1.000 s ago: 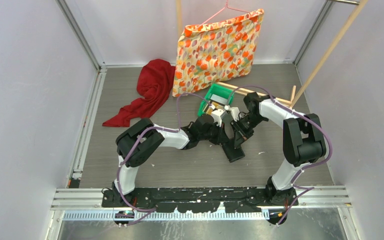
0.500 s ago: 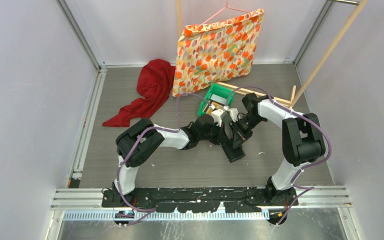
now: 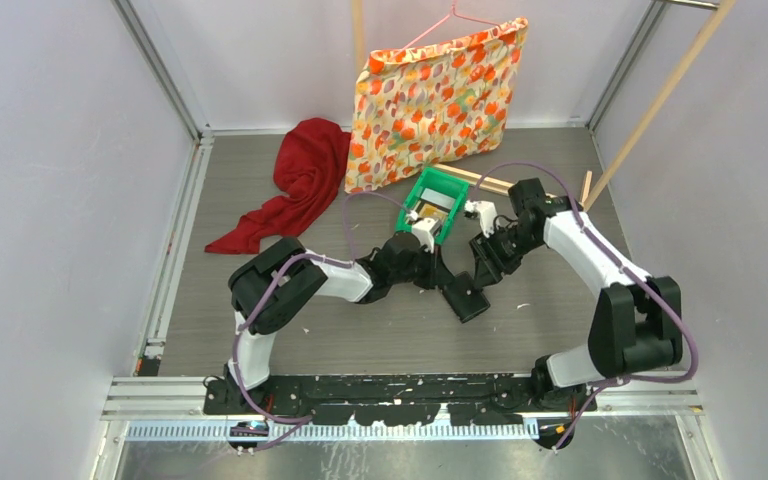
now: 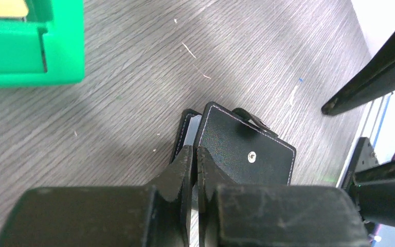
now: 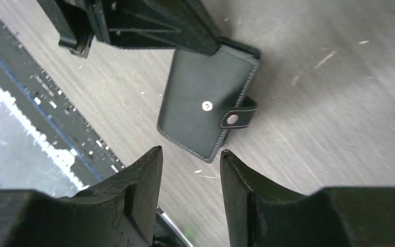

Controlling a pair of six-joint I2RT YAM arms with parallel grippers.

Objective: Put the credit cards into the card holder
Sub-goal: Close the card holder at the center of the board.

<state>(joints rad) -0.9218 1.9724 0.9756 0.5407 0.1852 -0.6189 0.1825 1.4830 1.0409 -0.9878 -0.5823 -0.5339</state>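
Right wrist — card holder, unsnapped

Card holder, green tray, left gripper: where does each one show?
card holder (image 5: 198, 95), right wrist view, on the middle of its black cover.
green tray (image 4: 64, 54), left wrist view, on its outer wall.
left gripper (image 4: 194, 151), left wrist view, midway between its fingertips.

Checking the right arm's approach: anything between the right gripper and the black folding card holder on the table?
Nothing visible. The right gripper hangs open over the black folding card holder, only air between. The left gripper pinches the holder's far edge, off to the side of that path.
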